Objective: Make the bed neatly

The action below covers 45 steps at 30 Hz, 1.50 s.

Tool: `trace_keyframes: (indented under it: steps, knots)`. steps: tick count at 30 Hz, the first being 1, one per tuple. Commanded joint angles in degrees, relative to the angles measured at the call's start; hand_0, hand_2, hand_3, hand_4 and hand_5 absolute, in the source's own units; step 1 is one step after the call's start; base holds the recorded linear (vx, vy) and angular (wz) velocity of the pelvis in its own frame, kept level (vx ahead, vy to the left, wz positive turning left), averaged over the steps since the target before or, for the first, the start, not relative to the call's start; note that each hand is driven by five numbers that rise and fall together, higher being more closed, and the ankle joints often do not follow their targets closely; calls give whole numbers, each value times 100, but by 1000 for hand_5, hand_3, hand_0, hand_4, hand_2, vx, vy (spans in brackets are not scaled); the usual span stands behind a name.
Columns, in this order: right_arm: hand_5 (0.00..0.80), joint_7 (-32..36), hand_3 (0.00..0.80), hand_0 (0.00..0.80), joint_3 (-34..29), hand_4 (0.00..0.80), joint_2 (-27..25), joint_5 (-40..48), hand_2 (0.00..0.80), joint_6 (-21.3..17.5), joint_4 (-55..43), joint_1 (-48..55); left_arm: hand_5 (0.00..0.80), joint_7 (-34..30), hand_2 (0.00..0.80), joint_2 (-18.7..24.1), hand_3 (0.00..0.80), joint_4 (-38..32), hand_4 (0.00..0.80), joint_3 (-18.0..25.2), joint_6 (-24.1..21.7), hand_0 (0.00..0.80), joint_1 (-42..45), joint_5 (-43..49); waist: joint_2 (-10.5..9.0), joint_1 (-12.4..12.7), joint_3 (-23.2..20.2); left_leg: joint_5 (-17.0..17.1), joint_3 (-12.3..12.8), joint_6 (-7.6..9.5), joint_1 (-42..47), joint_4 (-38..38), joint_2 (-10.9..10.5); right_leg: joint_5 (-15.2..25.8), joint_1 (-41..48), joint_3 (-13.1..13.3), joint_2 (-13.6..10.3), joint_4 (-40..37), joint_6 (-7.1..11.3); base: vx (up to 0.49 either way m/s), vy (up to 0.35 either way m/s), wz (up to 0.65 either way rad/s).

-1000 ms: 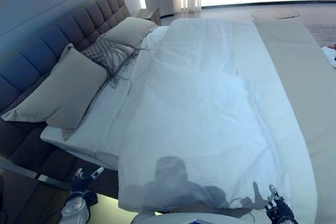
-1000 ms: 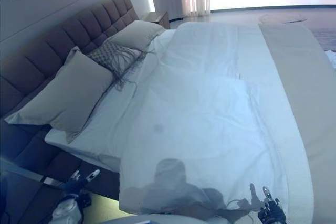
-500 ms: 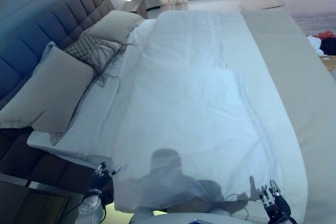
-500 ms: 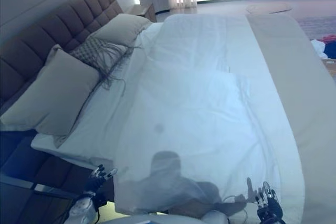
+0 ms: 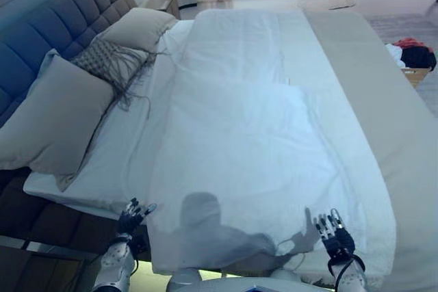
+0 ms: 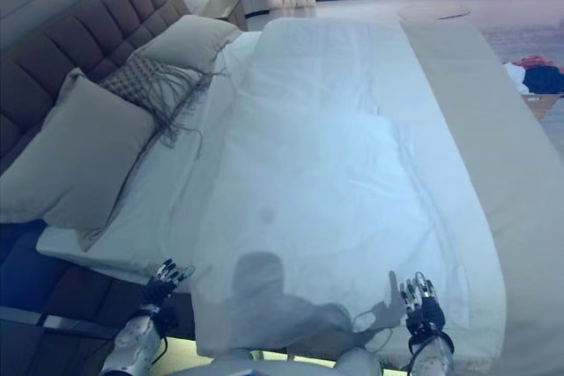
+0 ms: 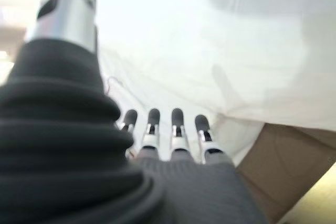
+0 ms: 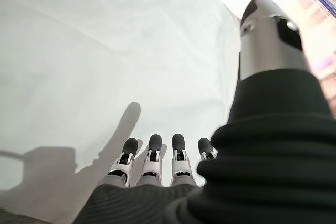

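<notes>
duvet (image 5: 253, 135) lies lengthwise down the bed (image 5: 404, 135), its near side edge right ahead of both hands. right hand (image 5: 333, 234) hovers over that edge, fingers straight, holding nothing; left hand (image 5: 130, 215) sits relaxed, just beside the duvet's headboard-end corner.

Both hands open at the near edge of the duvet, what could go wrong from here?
1. The left hand sits at the duvet's corner, off the bed's side; it may close on air or the sheet beneath.
2. An uneven pull could skew the duvet toward the fringed cushion and pillows.
3. The right hand may bunch it.
</notes>
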Motion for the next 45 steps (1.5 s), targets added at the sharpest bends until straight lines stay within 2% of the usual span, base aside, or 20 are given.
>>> trace_keyframes:
  steps: [1,2,4,7,9,10,13,16,18,20,21,24,26,27,29,31,36,40,42,45]
  knots:
    - [0,-33,0,0,-104,0,102,-40,0,-86,11,-256,0,52,0,202,0,-448,0,385,-234,0,-199,-264,-340,187,-29,-294,-392,513,-356,715,-332,1447,559,-379,680,-1651,-264,-82,-147,-3]
    - [0,-61,0,0,-40,0,58,-59,0,-123,-15,-276,0,14,0,154,0,-462,0,396,-237,0,-172,-187,-394,188,-22,-331,-337,419,-385,915,-261,1497,673,-417,703,-1847,-314,-78,-109,-9]
    - [0,-89,0,0,42,0,-18,50,0,-132,-76,-294,0,-12,0,72,0,-483,0,352,-271,0,-95,-64,-416,218,-33,5,-461,159,-507,1186,17,1564,787,-450,770,-2054,-377,-73,-61,-19]
    - [0,-144,0,0,79,0,-130,113,0,-22,-164,-333,0,13,0,15,0,-526,0,322,-266,0,-44,-31,-335,204,-68,799,-674,-216,-594,1146,606,1558,817,-386,823,-2148,-430,-72,69,-31]
    - [0,-220,0,0,70,0,-191,195,0,-33,-75,-374,0,-85,0,31,0,-552,0,320,-245,0,-89,-60,-229,183,-82,1100,-787,-329,-582,931,900,1471,714,-393,769,-2004,-450,-97,197,-25]
    - [0,-246,0,0,80,0,-221,295,0,-54,0,-414,0,-110,0,25,0,-578,0,297,-228,0,-120,-39,-160,184,-59,1121,-794,-371,-494,817,1014,1405,686,-395,741,-1904,-451,-101,254,-5]
    - [0,-168,0,0,82,0,-213,450,0,-170,115,-503,0,-143,0,53,0,-654,0,187,-173,0,-235,5,-9,122,-53,1055,-724,-423,-258,490,1124,1369,577,-405,560,-1728,-379,-75,283,-5]
    - [0,-284,0,0,132,0,-122,540,0,-190,-121,-516,0,-144,0,98,0,-736,0,116,-89,0,-272,101,81,45,-63,880,-681,-438,-101,228,1088,1437,491,-362,260,-1589,-188,-38,374,4]
    - [0,-471,0,0,115,0,0,534,0,-204,-389,-524,0,-202,0,173,0,-817,0,77,30,0,-341,154,60,-37,-7,421,-477,-334,-37,277,925,1535,479,-349,-113,-1485,46,-41,394,12]
    - [0,-515,0,0,91,0,99,505,0,-255,-463,-529,0,-229,0,234,0,-830,0,-2,126,0,-445,255,17,-62,21,21,-381,-132,-45,398,611,1777,473,-278,-561,-1446,260,-7,395,17]
    - [0,-539,0,0,86,0,157,460,0,-237,-523,-505,0,-244,0,264,0,-847,0,-15,137,0,-437,309,-7,-52,36,-116,-450,-35,-56,478,441,1917,455,-175,-720,-1444,312,15,345,18]
    - [0,-622,0,0,207,0,324,405,0,-170,-667,-507,0,-203,0,390,0,-990,0,-21,207,0,-386,395,-56,-18,66,-464,-496,288,-60,595,-44,2473,308,86,-989,-1596,410,-39,249,7]
    - [0,-587,0,0,289,0,391,465,0,-86,-602,-565,0,-100,0,453,0,-991,0,-27,211,0,-386,414,-55,28,73,-474,-437,398,15,464,-185,2610,121,64,-946,-1386,457,-89,189,-15]
    - [0,-536,0,0,360,0,420,466,0,-44,-578,-603,0,-64,0,480,0,-958,0,-38,139,0,-409,589,-35,40,67,-444,-464,453,44,359,-237,2564,25,104,-817,-1270,440,-96,161,-14]
    - [0,-500,0,0,471,0,508,445,0,-103,-541,-590,0,195,0,583,0,-824,0,-259,-227,0,-595,1616,-26,0,28,-363,-531,495,-1,248,-278,2402,47,284,-546,-1343,356,-54,88,-10]
    - [0,-493,0,0,529,0,467,417,0,-56,-468,-567,0,600,0,797,0,-771,0,-624,-489,0,-862,2847,-96,-54,-6,-308,-494,490,-58,229,-259,2478,-4,268,-503,-1379,336,-2,10,-3]
    - [0,-595,0,0,760,0,196,231,0,175,-570,-634,0,1198,0,1111,0,-1114,0,-1241,-96,0,-1456,4407,-176,-167,39,-177,-314,284,-33,161,114,2078,68,0,-261,-1588,306,1,-14,-7]
    - [0,-728,0,0,859,0,-23,424,0,74,-858,-662,0,1710,0,1088,0,-1057,0,-1727,170,0,-2009,4804,-203,-355,181,-33,-258,90,-231,95,341,2041,-190,-49,-120,-1666,334,-136,9,-15]
    - [0,-753,0,0,894,0,-91,499,0,-5,-888,-737,0,1999,0,1024,0,-931,0,-1899,184,0,-2251,4908,-187,-438,283,-9,-264,53,-367,66,354,2088,-408,-34,-113,-1681,346,-195,62,-11]
    - [0,-917,0,0,896,0,-188,560,0,-102,-1077,-829,0,2473,0,907,0,-756,0,-2144,134,0,-2611,4984,-148,-628,594,-11,-237,76,-641,-4,208,2211,-870,84,-176,-1648,411,-241,113,-26]
